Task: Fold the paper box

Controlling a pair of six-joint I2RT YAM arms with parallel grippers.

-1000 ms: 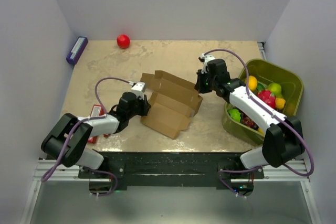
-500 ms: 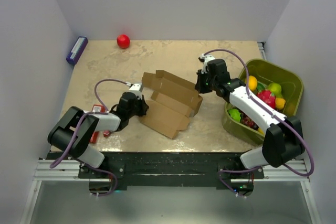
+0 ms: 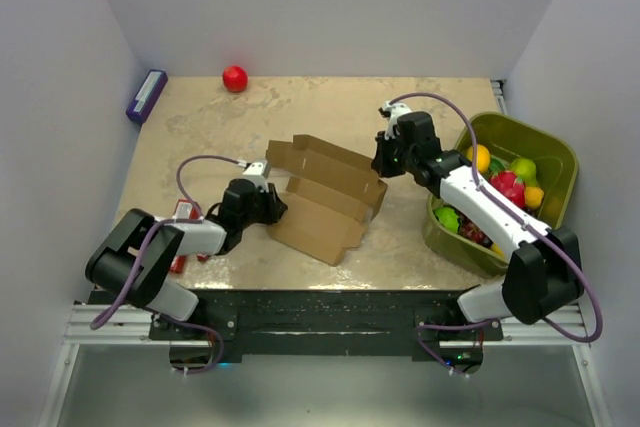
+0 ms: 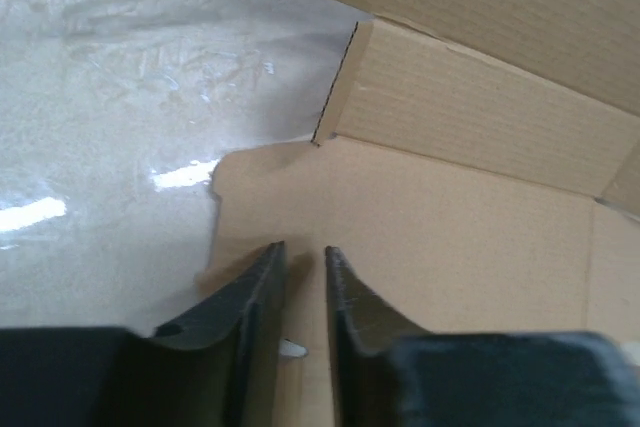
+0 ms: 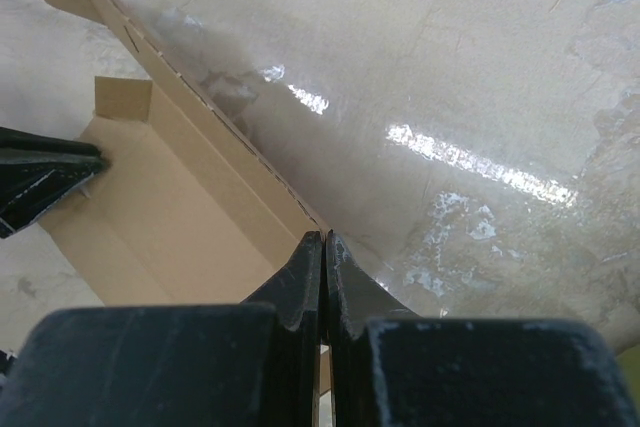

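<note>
The paper box (image 3: 318,225) — matt brown corrugated cardboard; the table (image 3: 320,112) — glossy, marbled beige.

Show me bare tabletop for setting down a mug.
Free: the far strip from the red ball to the green bin, and the near edge between paper box and bin. Crowded: the centre, where left hand and right hand flank the box.

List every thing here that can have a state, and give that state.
paper box: partly folded, one long wall raised, not closed.
right gripper: shut on the paper box's raised edge.
left gripper: fingers narrowly parted over a paper box panel; grip unclear.
green bin: open, holding toy fruit.
</note>
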